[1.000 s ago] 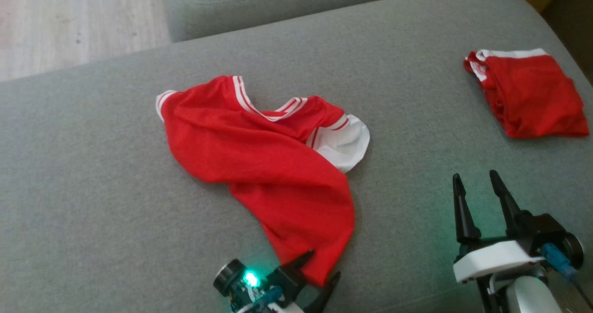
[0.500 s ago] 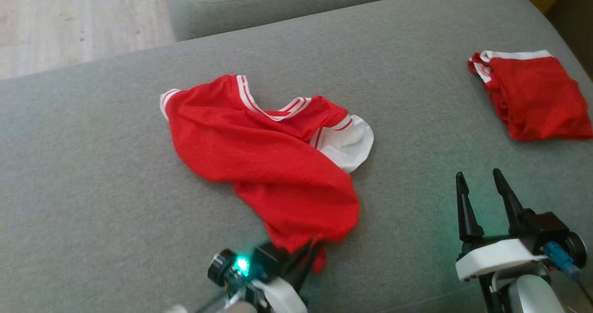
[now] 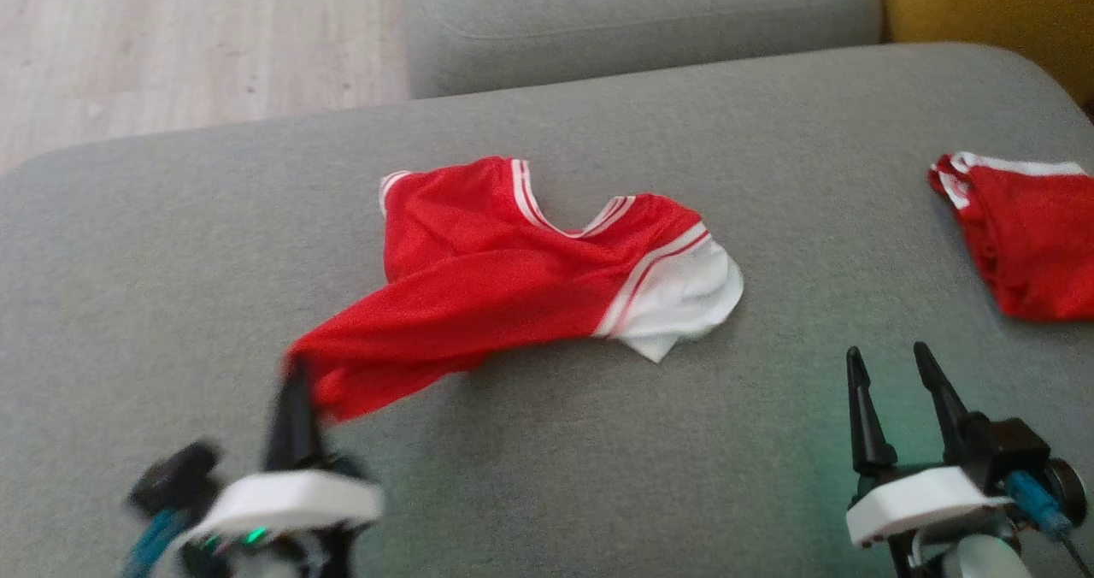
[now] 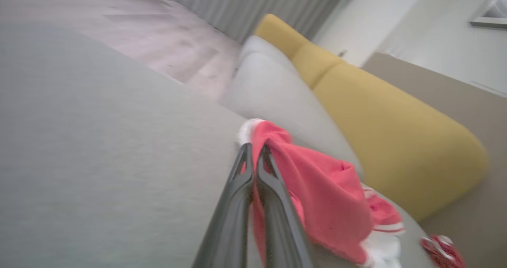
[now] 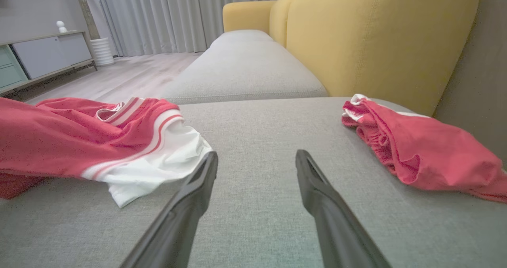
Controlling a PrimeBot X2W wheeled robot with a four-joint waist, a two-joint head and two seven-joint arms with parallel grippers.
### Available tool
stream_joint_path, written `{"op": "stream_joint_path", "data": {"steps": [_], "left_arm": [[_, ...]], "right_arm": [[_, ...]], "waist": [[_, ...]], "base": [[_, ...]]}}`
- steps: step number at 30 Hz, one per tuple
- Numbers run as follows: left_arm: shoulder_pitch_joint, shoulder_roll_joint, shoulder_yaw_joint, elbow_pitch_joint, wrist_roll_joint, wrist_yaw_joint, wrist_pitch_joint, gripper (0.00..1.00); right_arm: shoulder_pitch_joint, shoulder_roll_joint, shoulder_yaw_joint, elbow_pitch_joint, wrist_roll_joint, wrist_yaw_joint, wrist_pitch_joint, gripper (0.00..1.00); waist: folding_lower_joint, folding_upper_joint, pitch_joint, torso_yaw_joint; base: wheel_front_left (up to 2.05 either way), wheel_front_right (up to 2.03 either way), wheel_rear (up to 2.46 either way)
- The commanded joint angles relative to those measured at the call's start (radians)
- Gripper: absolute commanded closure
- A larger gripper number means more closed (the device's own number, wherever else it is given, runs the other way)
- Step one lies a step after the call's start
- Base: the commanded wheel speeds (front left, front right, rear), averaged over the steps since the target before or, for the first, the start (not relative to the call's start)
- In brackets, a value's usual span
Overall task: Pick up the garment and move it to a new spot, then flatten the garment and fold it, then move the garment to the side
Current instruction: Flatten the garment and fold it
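Red jersey (image 3: 496, 296), white-trimmed, rumpled, one corner lifted

I saw soft, even daylight. My left gripper (image 3: 295, 394) looked smeared, and its wrist view was fuzzy all over. A green glow lay beside my right gripper (image 3: 889, 360).

Black tapered fingers (image 3: 861, 407), white housings (image 3: 914, 494), blue cable (image 3: 1030, 488)
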Motion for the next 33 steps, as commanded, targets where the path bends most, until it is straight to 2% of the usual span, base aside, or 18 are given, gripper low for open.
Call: {"op": "stream_joint_path", "data": {"steps": [1, 3, 5, 7, 10, 11, 13, 14, 15, 16, 17, 18, 19, 20, 23, 33], "left_arm": [[0.014, 0.015, 0.087, -0.029, -0.015, 0.038, -0.017, 1.0], [0.052, 0.002, 0.154, -0.007, -0.056, 0.076, -0.023, 1.0], [0.075, -0.012, 0.193, 0.029, -0.085, 0.096, -0.026, 1.0], [0.08, -0.02, 0.203, 0.065, -0.088, 0.1, -0.028, 1.0], [0.074, 0.002, 0.157, 0.105, -0.007, 0.076, -0.031, 0.99], [0.072, 0.011, 0.142, 0.115, 0.023, 0.071, -0.032, 0.94], [0.068, 0.023, 0.117, 0.135, 0.071, 0.064, -0.033, 0.75], [0.067, 0.028, 0.11, 0.144, 0.089, 0.063, -0.033, 0.58], [0.065, 0.036, 0.105, 0.152, 0.112, 0.063, -0.034, 0.47], [0.065, 0.044, 0.099, 0.159, 0.134, 0.066, -0.034, 0.42], [0.066, 0.052, 0.096, 0.165, 0.153, 0.069, -0.034, 0.31], [0.068, 0.059, 0.097, 0.168, 0.171, 0.074, -0.034, 0.27], [0.072, 0.067, 0.098, 0.171, 0.19, 0.081, -0.034, 0.05], [0.078, 0.077, 0.097, 0.175, 0.208, 0.088, -0.034, 0.0], [0.093, 0.094, 0.11, 0.172, 0.235, 0.107, -0.035, 0.0], [0.154, 0.102, 0.119, 0.104, 0.235, 0.126, -0.024, 0.0]], "right_arm": [[-0.011, -0.007, 0.022, -0.027, -0.005, -0.001, -0.011, 0.0], [-0.007, -0.007, 0.02, -0.027, -0.005, -0.001, -0.011, 0.0], [-0.003, -0.007, 0.02, -0.027, -0.007, -0.001, -0.011, 0.0], [0.0, -0.007, 0.024, -0.025, -0.011, -0.001, -0.011, 0.0], [0.0, -0.007, 0.022, -0.024, -0.011, -0.001, -0.011, 0.0], [0.0, -0.007, 0.023, -0.025, -0.011, -0.001, -0.011, 0.0], [-0.002, -0.007, 0.023, -0.026, -0.012, -0.001, -0.011, 0.0], [-0.003, -0.007, 0.024, -0.026, -0.013, -0.001, -0.011, 0.0], [-0.004, -0.007, 0.024, -0.026, -0.013, -0.001, -0.011, 0.0], [-0.004, -0.007, 0.025, -0.025, -0.013, -0.001, -0.011, 0.0], [-0.004, -0.007, 0.025, -0.025, -0.012, -0.001, -0.011, 0.0], [-0.003, -0.007, 0.026, -0.025, -0.012, -0.001, -0.011, 0.0], [-0.002, -0.007, 0.026, -0.024, -0.011, -0.001, -0.011, 0.0], [-0.002, -0.007, 0.027, -0.023, -0.011, -0.001, -0.011, 0.0], [-0.007, -0.007, 0.017, -0.026, -0.002, -0.001, -0.011, 0.0], [0.001, -0.007, 0.011, -0.021, 0.007, -0.001, -0.011, 0.0]], "waist": [[0.0001, 0.0, -0.015, 0.027], [0.0001, 0.0, -0.019, 0.043], [0.0001, 0.0, -0.022, 0.058], [0.0001, 0.0, -0.022, 0.07], [0.0001, 0.0, -0.021, 0.082], [0.0001, 0.0, -0.019, 0.086], [0.0001, 0.0, -0.013, 0.092], [0.0001, 0.0, -0.012, 0.093], [0.0001, 0.0, -0.01, 0.094], [0.0001, 0.0, -0.009, 0.095], [0.0001, 0.0, -0.008, 0.095], [0.0001, 0.0, -0.008, 0.095], [0.0001, 0.0, -0.008, 0.095], [0.0001, 0.0, -0.008, 0.093], [0.0001, 0.0, 0.0, 0.089], [0.0001, 0.0, -0.021, 0.081]], "base": [[0.0, 0.0, 0.0], [0.0, 0.0, 0.0], [0.0, 0.0, 0.0], [0.0, 0.0, 0.0], [0.0, 0.0, 0.0], [0.0, 0.0, 0.0], [0.0, 0.0, 0.0], [0.0, 0.0, 0.0], [0.0, 0.0, 0.0], [0.0, 0.0, 0.0], [0.0, 0.0, 0.0], [0.0, 0.0, 0.0], [0.0, 0.0, 0.0], [0.0, 0.0, 0.0], [0.0, 0.0, 0.0], [0.0, 0.0, 0.0]]}}
